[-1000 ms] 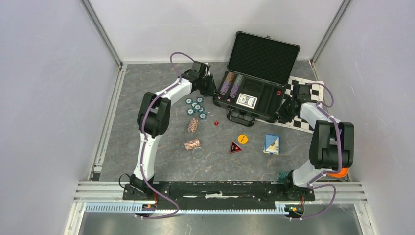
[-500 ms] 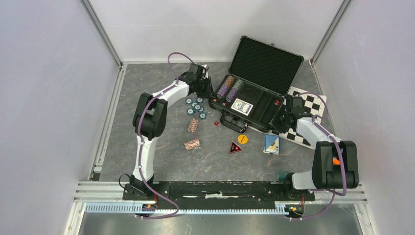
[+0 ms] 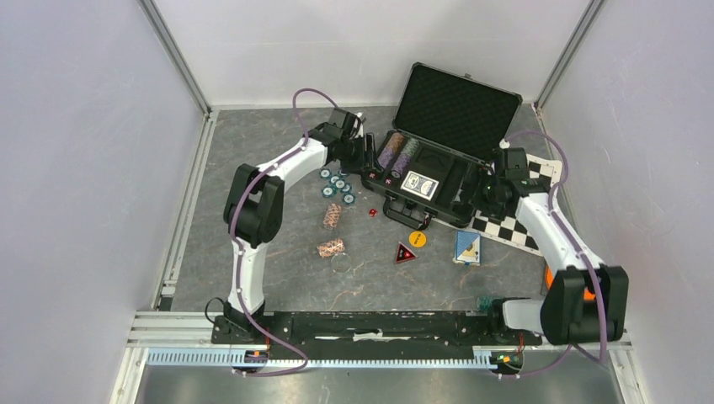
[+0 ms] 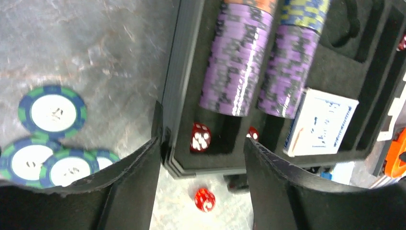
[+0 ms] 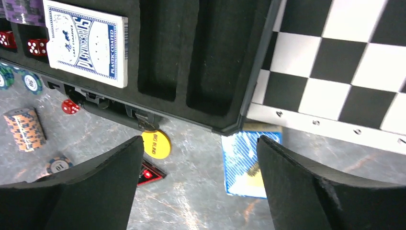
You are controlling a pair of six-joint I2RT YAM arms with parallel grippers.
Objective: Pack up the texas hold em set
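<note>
**A:** Where do we find the black hard case [image 3: 459, 181]?

**B:** We see it at the far middle of the table [image 3: 354, 286]. Its lid is up, it is turned a little askew, and its right end is at the edge of the checkered mat [image 5: 344, 62].

**A:** What do we count inside it?

**B:** Two rows of purple chips [image 4: 234, 62] stand on edge at the left end, with two red dice [image 4: 201, 136] in the slots just nearer than them. One blue card deck [image 5: 86, 40] lies flat in the middle.

**A:** And what do we see loose on the table?

**B:** Teal chips [image 4: 52, 109] lie just left of the case. Two brown-white chip stacks [image 3: 333, 215] lie on their sides, nearer to us. A lone red die [image 4: 205, 200] sits by the case's near edge, and the yellow button [image 5: 155, 143] is just in front of the handle. A red-and-black triangular piece [image 3: 405, 252] is beside the button, and a second deck [image 5: 246, 163] lies near the case's right corner.

**A:** How do we read the grippers?

**B:** The left gripper [image 4: 203, 143] has its fingers apart, astride the case's left near corner. The right gripper [image 5: 199, 141] is spread wide above the right near corner, and we see nothing clamped in either one.
</note>
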